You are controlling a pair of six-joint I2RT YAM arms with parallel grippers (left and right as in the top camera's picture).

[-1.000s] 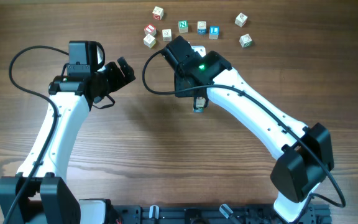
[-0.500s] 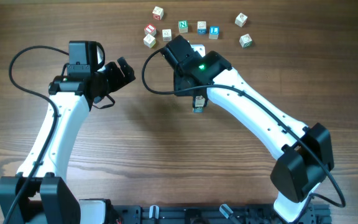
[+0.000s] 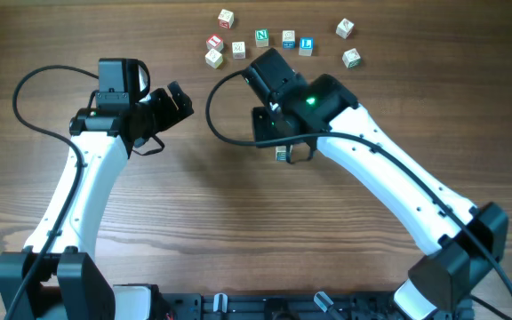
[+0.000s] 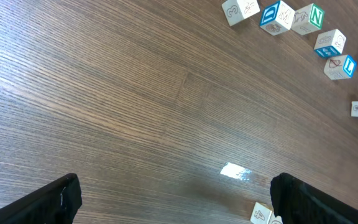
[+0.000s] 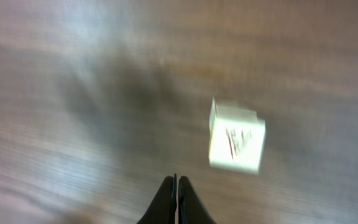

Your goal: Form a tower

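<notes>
Several loose letter cubes (image 3: pixel 261 36) dot the far wooden bench (image 3: pixel 194 204). My right arm (image 3: pixel 389 182) partly covers the tower (image 3: pixel 282 155) mid-bench; right pincer (image 5: pixel 178 198) pressed together, empty; left pincer (image 3: pixel 179 100) spread wide, well apart.

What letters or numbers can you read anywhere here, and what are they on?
"N", in green, on one loose cube.
"D", in blue, on the cube beside it.
Some of the other loose cubes and the tower: too small or blurred to read.
</notes>
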